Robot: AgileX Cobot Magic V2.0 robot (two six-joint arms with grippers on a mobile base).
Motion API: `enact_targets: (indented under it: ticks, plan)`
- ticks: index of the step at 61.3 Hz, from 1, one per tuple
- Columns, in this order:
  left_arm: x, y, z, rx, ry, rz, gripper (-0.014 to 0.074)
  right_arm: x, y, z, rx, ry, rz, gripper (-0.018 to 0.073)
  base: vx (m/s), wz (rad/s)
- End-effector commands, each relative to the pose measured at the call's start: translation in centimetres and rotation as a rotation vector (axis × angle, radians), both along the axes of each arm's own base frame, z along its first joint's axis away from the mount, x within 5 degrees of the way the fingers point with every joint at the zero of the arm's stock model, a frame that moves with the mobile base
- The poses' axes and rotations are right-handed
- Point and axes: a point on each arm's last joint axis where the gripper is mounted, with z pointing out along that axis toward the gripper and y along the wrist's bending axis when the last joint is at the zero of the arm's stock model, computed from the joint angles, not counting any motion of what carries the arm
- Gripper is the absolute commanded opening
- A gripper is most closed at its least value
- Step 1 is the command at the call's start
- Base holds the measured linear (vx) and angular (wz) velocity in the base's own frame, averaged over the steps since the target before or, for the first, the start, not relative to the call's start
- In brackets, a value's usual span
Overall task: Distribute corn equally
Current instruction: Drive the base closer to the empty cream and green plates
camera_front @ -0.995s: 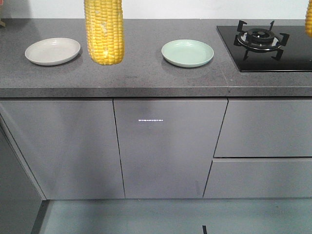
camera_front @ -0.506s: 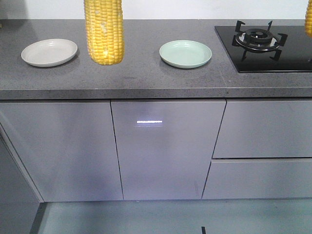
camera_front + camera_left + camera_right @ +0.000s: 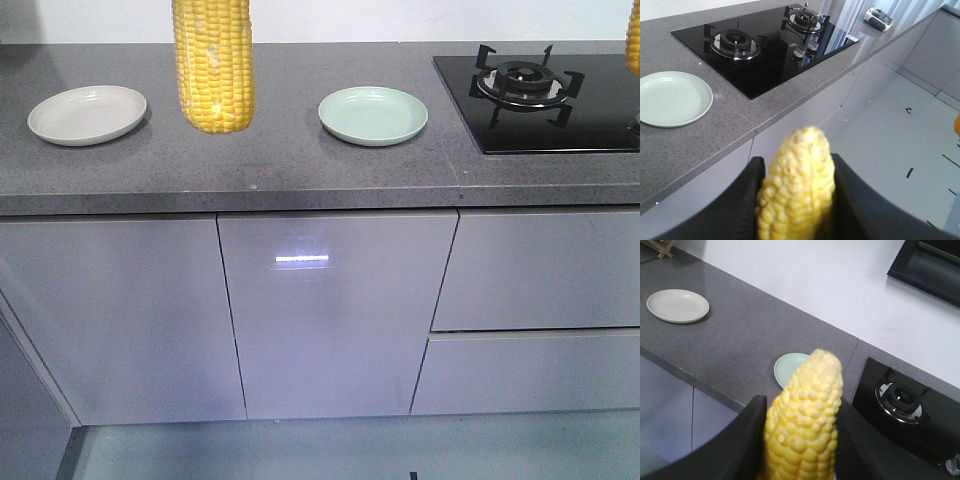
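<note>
Yellow knobbly cob (image 3: 796,200) gripped by left claw (image 3: 797,161), second tapered cob (image 3: 805,430) by right claw (image 3: 800,401), speckled counter (image 3: 300,155)

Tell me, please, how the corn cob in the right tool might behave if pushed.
The corn cob looks rigid, so probably won't bend. Round and tapered, it would likely roll in a curve. Its bumpy surface should resist slipping.
</note>
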Motion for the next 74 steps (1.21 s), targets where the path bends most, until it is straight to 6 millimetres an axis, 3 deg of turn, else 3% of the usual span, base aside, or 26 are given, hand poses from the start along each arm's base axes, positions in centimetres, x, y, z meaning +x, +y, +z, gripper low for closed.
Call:
enact_targets:
  ticks: [1, 74]
  plan:
    - [-2.26, 0.42, 2.37, -0.066, -0.075, -0.014, -0.0006, -0.93, -0.16, 0.81, 0.007, -0.05, -0.001, -0.0004, 0.06, -0.04]
    - [-2.26, 0.42, 2.37, -0.066, -0.075, -0.014, -0.0006, -0.93, -0.16, 0.81, 0.007, -0.05, -0.001, -0.0004, 0.09, -0.01]
